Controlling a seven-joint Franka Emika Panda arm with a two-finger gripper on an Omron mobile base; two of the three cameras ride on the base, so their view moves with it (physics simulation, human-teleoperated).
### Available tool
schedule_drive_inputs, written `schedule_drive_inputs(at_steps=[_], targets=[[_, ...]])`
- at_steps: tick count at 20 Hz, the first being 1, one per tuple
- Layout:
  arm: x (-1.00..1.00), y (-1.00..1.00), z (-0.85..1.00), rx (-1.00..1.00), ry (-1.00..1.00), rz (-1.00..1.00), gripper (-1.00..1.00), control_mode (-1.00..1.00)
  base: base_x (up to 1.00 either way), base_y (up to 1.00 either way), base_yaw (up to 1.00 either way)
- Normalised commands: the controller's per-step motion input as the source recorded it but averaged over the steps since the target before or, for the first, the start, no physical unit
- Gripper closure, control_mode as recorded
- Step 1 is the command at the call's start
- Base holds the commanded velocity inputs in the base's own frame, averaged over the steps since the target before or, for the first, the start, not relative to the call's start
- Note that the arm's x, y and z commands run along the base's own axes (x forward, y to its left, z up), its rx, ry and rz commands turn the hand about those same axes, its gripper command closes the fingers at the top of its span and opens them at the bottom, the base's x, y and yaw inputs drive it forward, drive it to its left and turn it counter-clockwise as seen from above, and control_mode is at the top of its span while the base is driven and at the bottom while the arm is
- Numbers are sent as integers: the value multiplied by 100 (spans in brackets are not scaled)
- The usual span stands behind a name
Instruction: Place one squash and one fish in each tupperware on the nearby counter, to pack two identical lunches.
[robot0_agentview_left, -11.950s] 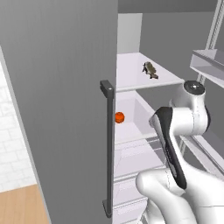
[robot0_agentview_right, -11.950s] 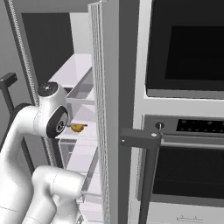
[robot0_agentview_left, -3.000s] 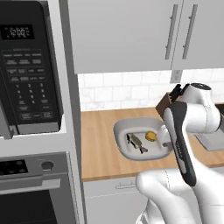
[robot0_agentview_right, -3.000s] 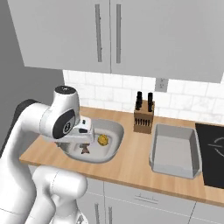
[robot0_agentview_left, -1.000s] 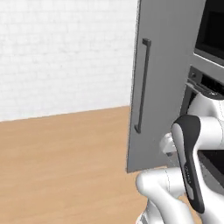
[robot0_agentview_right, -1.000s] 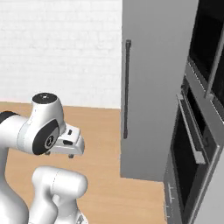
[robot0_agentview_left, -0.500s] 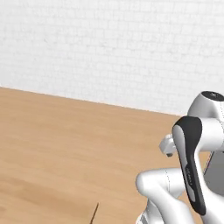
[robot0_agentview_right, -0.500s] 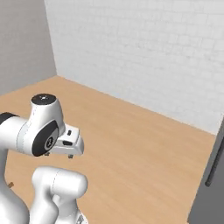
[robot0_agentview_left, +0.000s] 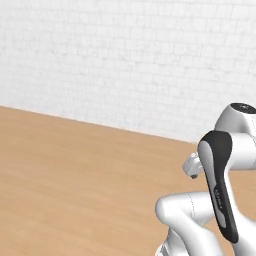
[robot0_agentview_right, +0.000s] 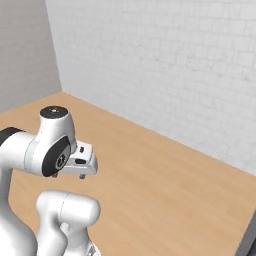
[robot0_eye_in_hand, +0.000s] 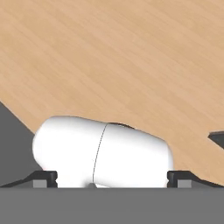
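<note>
Dark finger tips of the tool (robot0_eye_in_hand: 112, 177) stand spread wide at the two lower corners of the hand view with nothing gripped between them, pointing down over the light wooden floor (robot0_eye_in_hand: 131, 57). Past the tool, the left base view gives the same floor running to a white brick wall (robot0_agentview_left: 125, 60); the right base view adds a grey wall (robot0_agentview_right: 22, 50) meeting the brick one at a corner.
</note>
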Motion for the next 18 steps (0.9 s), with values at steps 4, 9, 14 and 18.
schedule_drive_inputs(at_steps=[4,9,14,18], targets=[[0,0,0,0,0,0,-100,100,100,0,0],[0,0,0,0,0,0,-100,100,100,0,-11],[0,0,0,0,0,0,-100,100,100,5,-30],[0,0,0,0,0,0,-100,100,100,20,-38]])
